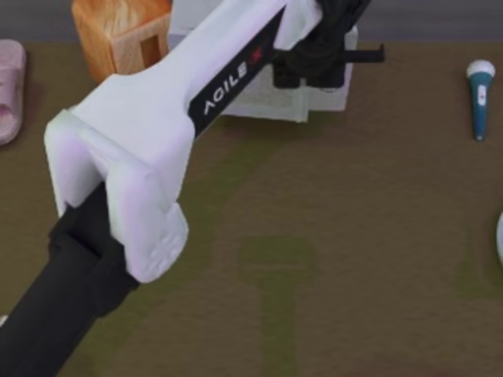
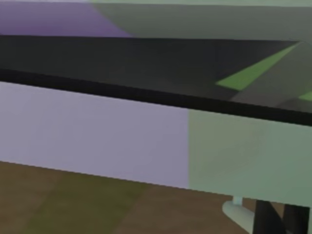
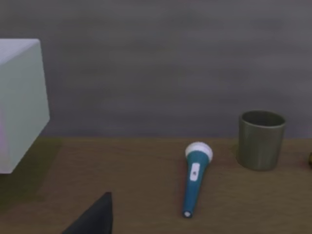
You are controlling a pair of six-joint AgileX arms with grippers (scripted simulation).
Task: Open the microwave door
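The pale grey-white microwave (image 1: 271, 102) stands at the back middle of the table, mostly hidden under my left arm. My left gripper (image 1: 330, 59) is right at its front, near the right end. In the left wrist view a pale door panel (image 2: 234, 165) fills the frame under a dark band (image 2: 146, 63). A short pale handle (image 2: 237, 213) sticks out at the panel's edge, and my left gripper (image 2: 280, 222) is dark and touching or just beside it. My right gripper (image 3: 97, 214) is parked out of the top view, and its view takes in one corner of the microwave (image 3: 19, 102).
An orange wooden box (image 1: 118, 31) stands left of the microwave and a pink slipper (image 1: 9, 86) lies at the left edge. A blue and white microphone (image 1: 479, 98) lies at the right, also seen as the microphone (image 3: 195, 180) beside an olive cup (image 3: 262, 140).
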